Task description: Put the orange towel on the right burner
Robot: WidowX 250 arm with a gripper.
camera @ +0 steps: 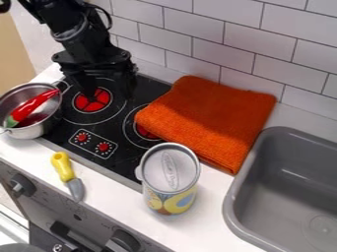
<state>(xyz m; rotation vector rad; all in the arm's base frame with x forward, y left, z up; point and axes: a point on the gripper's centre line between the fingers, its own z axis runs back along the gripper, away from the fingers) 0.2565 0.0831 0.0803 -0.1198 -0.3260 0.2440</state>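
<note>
Partly over right burner (142, 131), thick folded orange towel (209, 118), nubby, tool (108, 93) released and spread

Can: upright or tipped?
Upright: the can stands on its base on the counter, lid facing up.

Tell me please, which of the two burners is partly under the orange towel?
The right burner, beside the can: the towel overlaps its red centre, while the left burner has no towel on it.
</note>
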